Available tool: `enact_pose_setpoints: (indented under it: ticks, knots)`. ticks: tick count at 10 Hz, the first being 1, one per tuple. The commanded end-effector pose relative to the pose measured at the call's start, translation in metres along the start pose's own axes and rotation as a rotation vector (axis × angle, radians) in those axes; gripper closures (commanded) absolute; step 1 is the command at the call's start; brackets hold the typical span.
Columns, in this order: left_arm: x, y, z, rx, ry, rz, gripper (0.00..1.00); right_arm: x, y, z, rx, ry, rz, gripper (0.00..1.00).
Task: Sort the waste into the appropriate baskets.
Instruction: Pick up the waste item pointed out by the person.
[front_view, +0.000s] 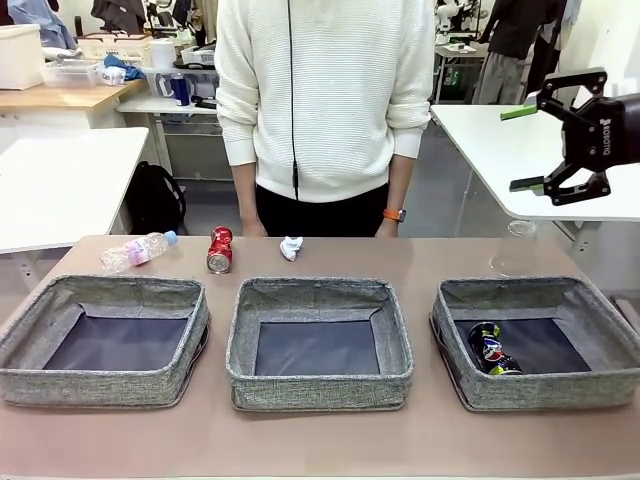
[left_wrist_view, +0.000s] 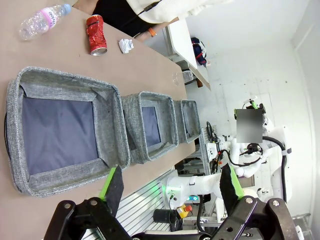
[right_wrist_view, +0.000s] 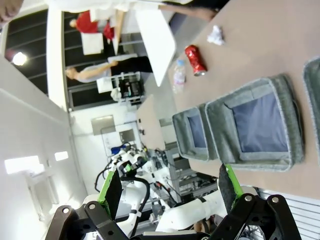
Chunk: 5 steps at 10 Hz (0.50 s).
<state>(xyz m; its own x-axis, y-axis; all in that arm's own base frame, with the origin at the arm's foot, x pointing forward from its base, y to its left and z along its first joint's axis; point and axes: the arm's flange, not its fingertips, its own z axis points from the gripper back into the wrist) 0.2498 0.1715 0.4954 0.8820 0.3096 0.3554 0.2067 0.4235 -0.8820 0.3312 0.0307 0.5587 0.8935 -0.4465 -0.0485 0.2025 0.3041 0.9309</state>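
Can (front_view: 219, 249), red and crushed, lies well apart from left fingers (left_wrist_view: 112, 187) and right fingers (front_view: 520, 111), both wide, empty.

Three baskets (front_view: 105, 385) (front_view: 320, 390) (front_view: 540, 395) are sitting on the counter (front_view: 320, 450), with one red can (front_view: 219, 249), one dark can (front_view: 492, 350), one bottle (front_view: 137, 250), one paper wad (front_view: 291, 247) and one clear plastic cup (front_view: 515, 250) lying about.
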Motion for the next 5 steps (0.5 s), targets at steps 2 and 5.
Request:
enact_pose_setpoints:
  ticks: [2, 5]
  knots:
    - [0.0007, -0.0015, -0.0005, -0.019, -0.008, -0.022, 0.0, 0.0013, 0.0003, -0.0007, -0.002, 0.002, 0.03, 0.0]
    - [0.0007, -0.0015, -0.0005, -0.019, -0.008, -0.022, 0.0, 0.0013, 0.0003, -0.0007, -0.002, 0.002, 0.03, 0.0]
